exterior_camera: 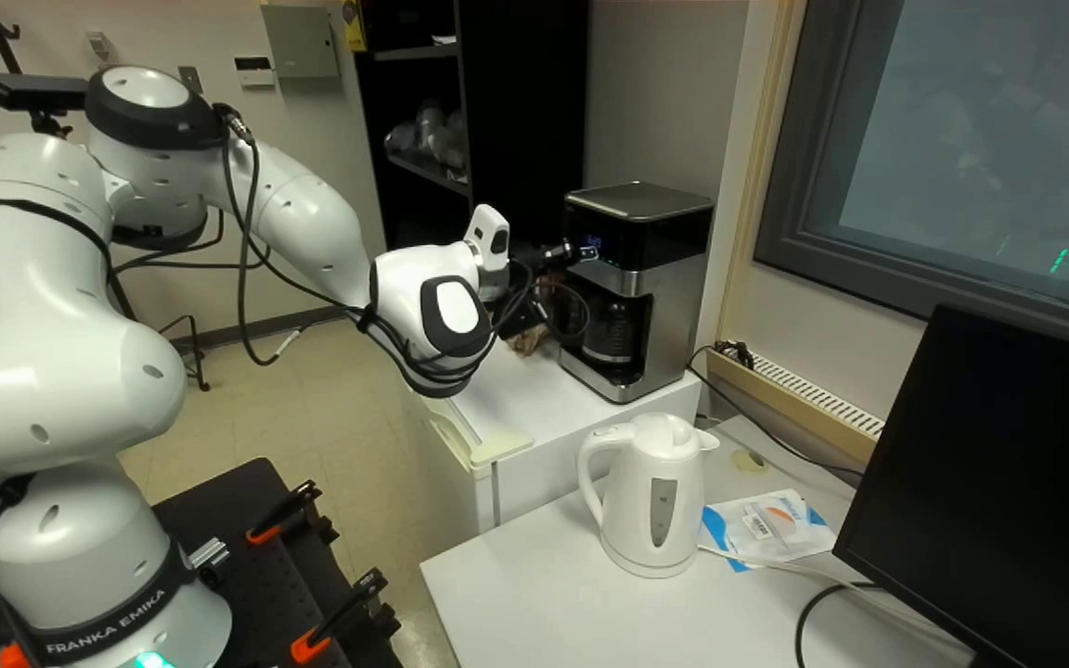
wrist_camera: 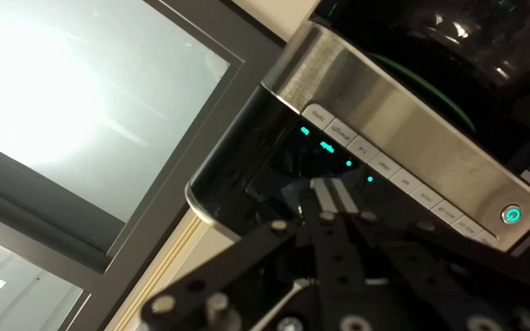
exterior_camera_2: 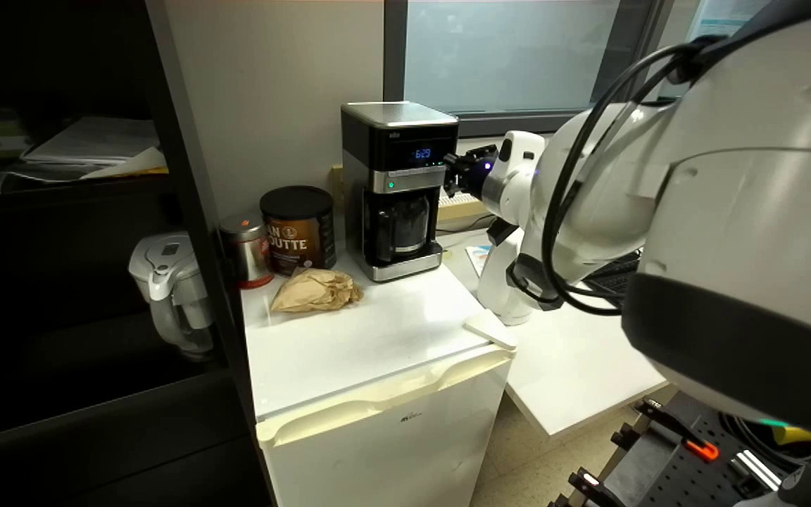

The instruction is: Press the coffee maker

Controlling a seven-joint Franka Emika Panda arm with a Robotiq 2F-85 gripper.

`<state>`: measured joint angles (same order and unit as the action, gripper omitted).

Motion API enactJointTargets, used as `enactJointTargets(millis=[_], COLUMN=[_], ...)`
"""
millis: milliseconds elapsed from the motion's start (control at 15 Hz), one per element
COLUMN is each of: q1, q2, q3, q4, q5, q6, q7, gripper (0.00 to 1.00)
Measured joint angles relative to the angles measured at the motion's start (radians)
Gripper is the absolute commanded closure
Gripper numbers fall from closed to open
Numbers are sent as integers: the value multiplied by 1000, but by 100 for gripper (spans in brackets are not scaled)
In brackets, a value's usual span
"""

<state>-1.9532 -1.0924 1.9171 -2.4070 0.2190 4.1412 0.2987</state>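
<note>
That coffee maker is black and silver with blue digits; kettle and desk are white, the hand black.

Ahead of the gripper, the way is barred by the coffee maker. Above it, open air is left. Lower than it, part of the desk is taken by the kettle, part of the fridge top by a paper bag.

My base reads FRANKA EMIKA. The coffee maker shows 6:29 on its display; its buttons read temp, strength, 1-4, clean, set, clock, auto off, auto on. On the canister I make out AN and OUTTE.
</note>
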Motion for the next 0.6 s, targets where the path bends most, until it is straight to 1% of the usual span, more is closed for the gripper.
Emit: enactJointTargets(millis=[133,267,467,600], q1=[15,34,74,106], q2=[61,130,244,327], q3=[-13,-31,-65,-91], q4=[-31,-59,-94,-109], q5=[-63,-128,-216,-268], q6=[-28,-82,-198,-296], q7=[0,0,-3,-9], gripper=[97,97,97,97])
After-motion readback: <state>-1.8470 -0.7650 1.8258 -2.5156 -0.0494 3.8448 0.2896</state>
